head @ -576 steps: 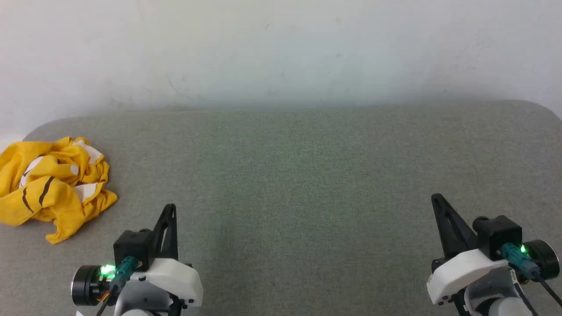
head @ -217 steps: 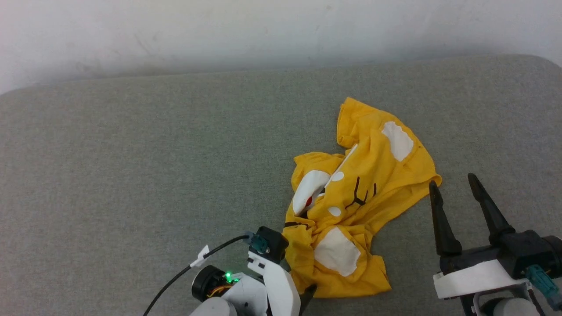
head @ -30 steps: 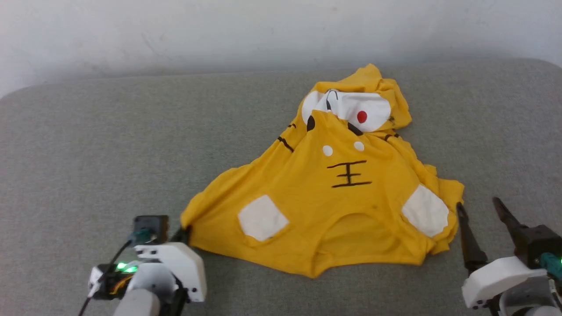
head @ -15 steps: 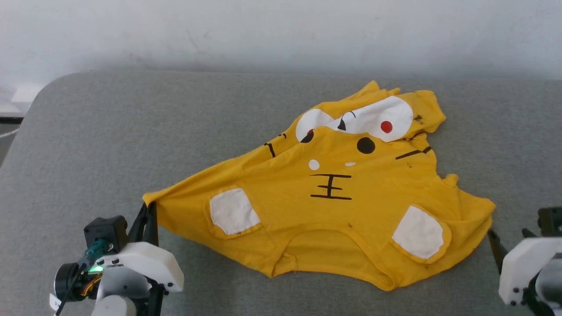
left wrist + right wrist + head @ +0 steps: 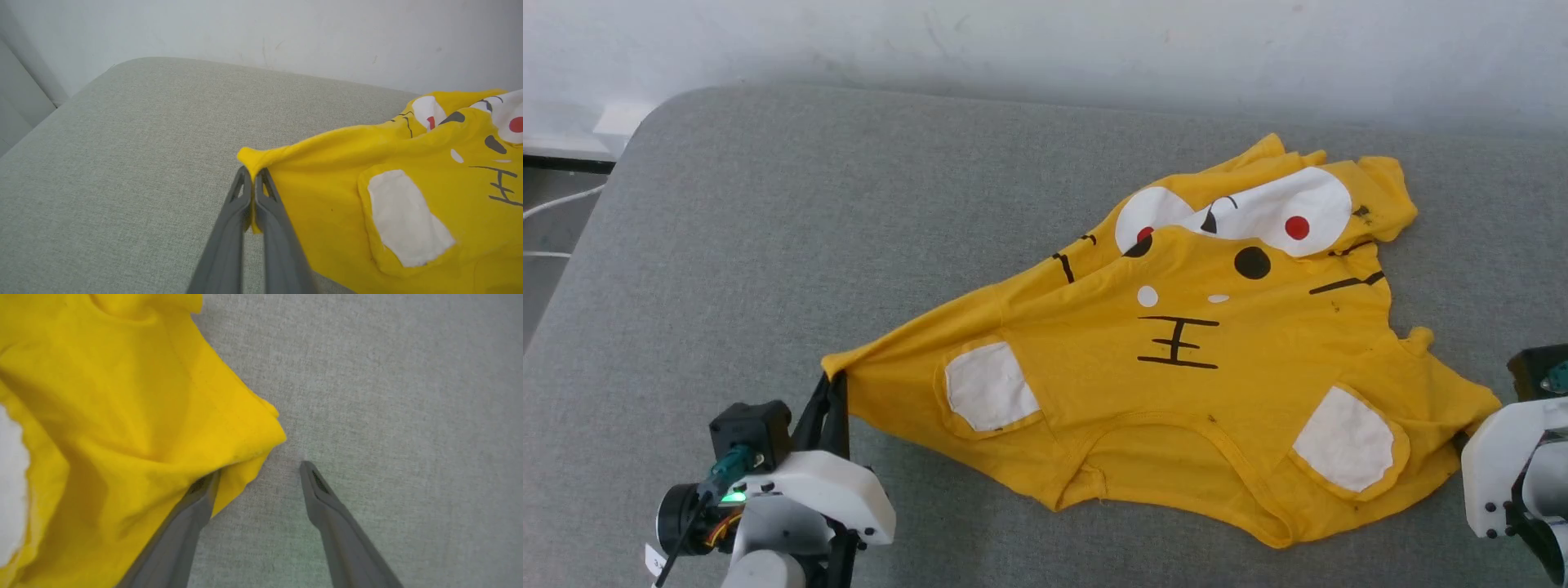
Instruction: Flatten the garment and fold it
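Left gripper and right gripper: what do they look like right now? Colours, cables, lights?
Left gripper: two long, slim dark grey fingers tapering to points, a white shell, a black block with a teal plug and black cable, and a green light. Right gripper: the same dark fingers, ribbed pads inside the tips, white shell, black block, teal plug.

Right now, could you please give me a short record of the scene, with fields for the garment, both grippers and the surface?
garment: yellow T-shirt, lying mostly spread, print up; far end bunched, right edge rumpled
left gripper: fingers shut on the garment's left corner, fabric drawn taut from it
right gripper: fingers open at the garment's right corner, one tip at the fabric edge, the other over bare surface
surface: grey, cloth-covered, rounded corner
stage: flattening; no fold made yet
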### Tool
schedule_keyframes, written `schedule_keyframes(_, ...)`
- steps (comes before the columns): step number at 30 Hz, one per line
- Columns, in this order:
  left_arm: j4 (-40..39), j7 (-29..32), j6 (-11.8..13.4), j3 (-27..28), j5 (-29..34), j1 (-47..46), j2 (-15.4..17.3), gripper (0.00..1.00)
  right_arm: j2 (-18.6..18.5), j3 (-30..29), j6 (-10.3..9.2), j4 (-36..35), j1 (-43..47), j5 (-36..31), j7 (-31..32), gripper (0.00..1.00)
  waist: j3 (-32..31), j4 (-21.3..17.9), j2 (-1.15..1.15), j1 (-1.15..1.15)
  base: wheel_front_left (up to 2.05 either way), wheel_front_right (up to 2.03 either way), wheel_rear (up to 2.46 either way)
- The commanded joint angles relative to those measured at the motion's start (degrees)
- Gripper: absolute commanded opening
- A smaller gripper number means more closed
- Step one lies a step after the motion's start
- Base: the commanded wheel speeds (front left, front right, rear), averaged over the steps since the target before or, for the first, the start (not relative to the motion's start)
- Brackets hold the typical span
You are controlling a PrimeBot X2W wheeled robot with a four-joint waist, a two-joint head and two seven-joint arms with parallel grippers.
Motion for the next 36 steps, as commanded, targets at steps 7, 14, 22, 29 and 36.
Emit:
schedule_keyframes(7,0.16,0.89,-0.6,-0.73,-0.75,0.14,0.6,0.0,-1.98,8.64,-0.1,6.71,-0.73,1.08,-1.79,0.0,-0.5,-0.26,0.0,0.0,0.0,0.0,0.0)
schedule_keyframes(14,-0.1,0.76,-0.88,-0.79,-0.99,1.41,1.54,0.0,-4.05,8.27,-0.1,7.35,-0.79,3.47,-6.38,0.0,-4.6,-1.61,0.0,0.0,0.0,0.0,0.0)
schedule_keyframes(22,-5.92,1.62,-1.06,0.91,-2.17,3.69,3.8,0.0,-5.7,5.9,-0.1,-8.36,1.24,11.81,-6.82,0.0,-10.13,-4.7,0.0,0.0,0.0,0.0,0.0)
schedule_keyframes(29,-14.88,1.8,-3.26,4.06,-4.77,1.44,7.13,0.0,-11.08,4.71,-0.1,-24.88,-1.1,18.75,-5.44,0.0,-12.86,-7.03,0.0,0.0,0.0,0.0,0.0)
schedule_keyframes(36,-22.88,2.45,-3.35,7.85,-7.53,-6.21,8.89,0.0,-13.5,2.65,-0.1,-29.44,-9.33,23.32,-6.34,0.0,-13.87,-8.03,0.0,0.0,0.0,0.0,0.0)
